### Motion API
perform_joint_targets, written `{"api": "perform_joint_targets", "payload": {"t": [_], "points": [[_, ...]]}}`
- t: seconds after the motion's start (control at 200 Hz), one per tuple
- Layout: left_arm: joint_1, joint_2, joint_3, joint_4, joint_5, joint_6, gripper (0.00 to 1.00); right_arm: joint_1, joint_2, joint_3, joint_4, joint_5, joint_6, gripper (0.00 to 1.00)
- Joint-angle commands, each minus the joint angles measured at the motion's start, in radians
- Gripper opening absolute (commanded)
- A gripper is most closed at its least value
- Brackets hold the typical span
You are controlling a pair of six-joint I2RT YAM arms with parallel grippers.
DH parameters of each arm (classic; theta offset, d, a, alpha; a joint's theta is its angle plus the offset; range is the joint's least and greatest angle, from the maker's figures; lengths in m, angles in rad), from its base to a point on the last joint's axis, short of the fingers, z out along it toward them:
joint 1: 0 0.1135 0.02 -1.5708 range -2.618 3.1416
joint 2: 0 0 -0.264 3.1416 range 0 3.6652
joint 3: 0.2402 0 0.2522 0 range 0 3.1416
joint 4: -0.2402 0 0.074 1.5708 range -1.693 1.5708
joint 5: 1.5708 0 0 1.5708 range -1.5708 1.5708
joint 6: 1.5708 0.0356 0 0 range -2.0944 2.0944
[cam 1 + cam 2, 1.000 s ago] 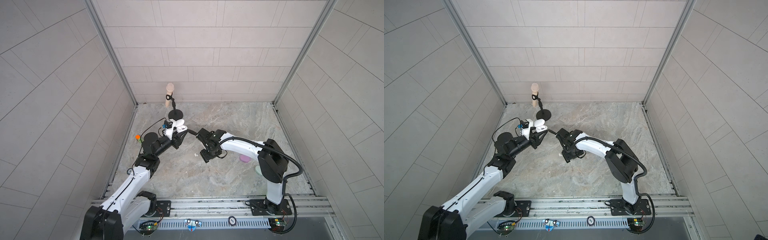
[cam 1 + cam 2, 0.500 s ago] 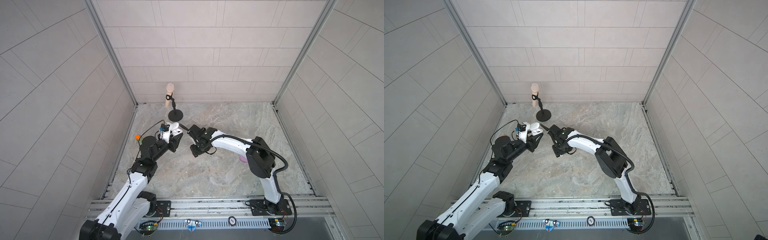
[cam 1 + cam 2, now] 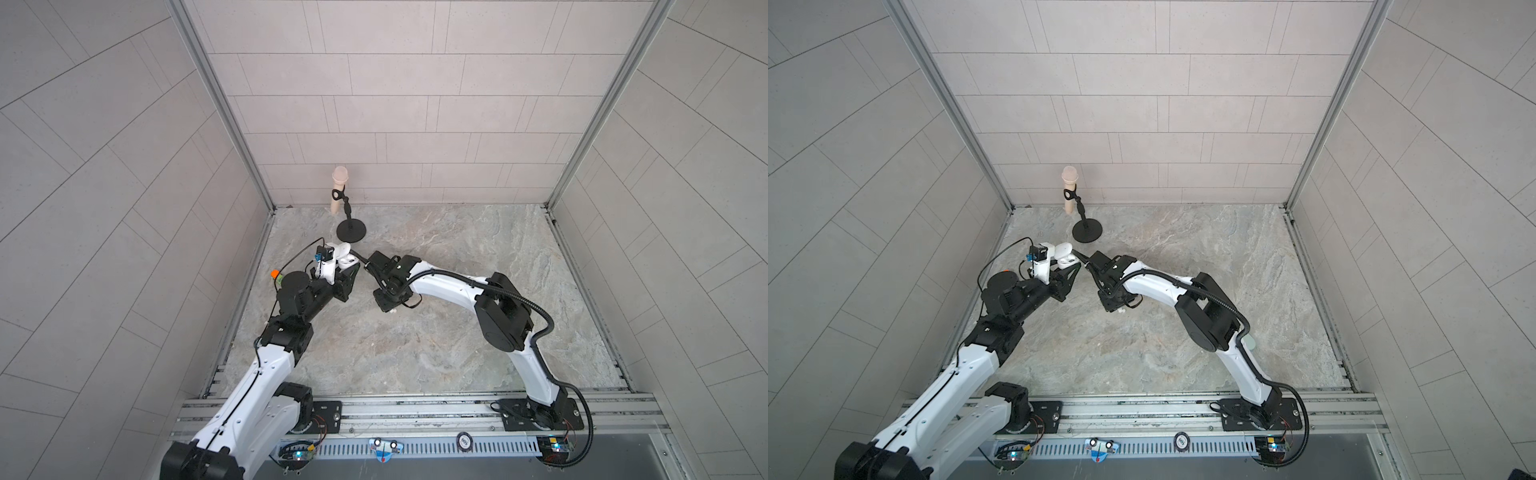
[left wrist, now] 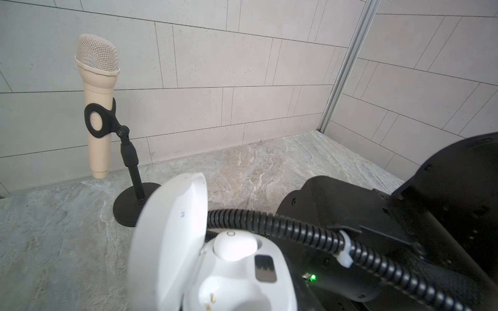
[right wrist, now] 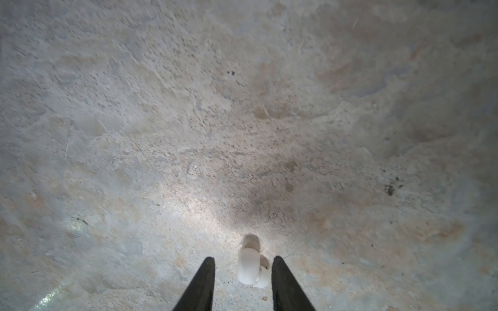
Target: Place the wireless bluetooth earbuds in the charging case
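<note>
White pair half done. Left end effector [image 3: 348, 269] clamps the open charging case [image 4: 242, 272]; seated earbud [image 4: 234, 245] is in, second slot [image 4: 215, 293] empty. Loose earbud [image 5: 249, 269] lies on the tabletop [image 5: 242, 134], between the right end effector's [image 5: 243, 258] parted fingers, ungripped. Remaining: grasp, insert.

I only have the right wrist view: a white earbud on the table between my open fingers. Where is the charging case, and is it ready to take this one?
Observer: The left gripper holds the charging case up off the table with its lid open, just in front of the microphone stand.
Operator: Is a socket free?
Observer: Yes, one. A seated earbud fills one socket, and the empty socket beside it shows bare contacts.
Operator: How clear is my approach?
Observer: It's tight. In both top views the right arm has its black wrist close beside the case. I cannot tell whether they touch.
</note>
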Motion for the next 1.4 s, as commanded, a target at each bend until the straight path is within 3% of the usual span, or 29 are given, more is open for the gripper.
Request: {"api": "perform_joint_targets", "payload": {"t": [0.0,0.325,1.166,1.397], "points": [[-0.007,-0.021,0.017,0.018,0.011,0.011,0.26,0.008,0.025,0.009,-0.028,0.019,0.010,0.37],[0.024,-0.003,0.017,0.010,-0.063,0.015,0.25,0.008,0.023,-0.003,-0.013,0.015,0.021,0.35],[0.038,-0.006,0.007,0.033,-0.046,-0.001,0.25,0.021,0.056,-0.028,-0.029,0.043,0.030,0.27],[0.038,-0.004,0.008,0.033,-0.043,0.001,0.25,0.022,0.049,-0.041,-0.034,0.069,0.034,0.19]]}}
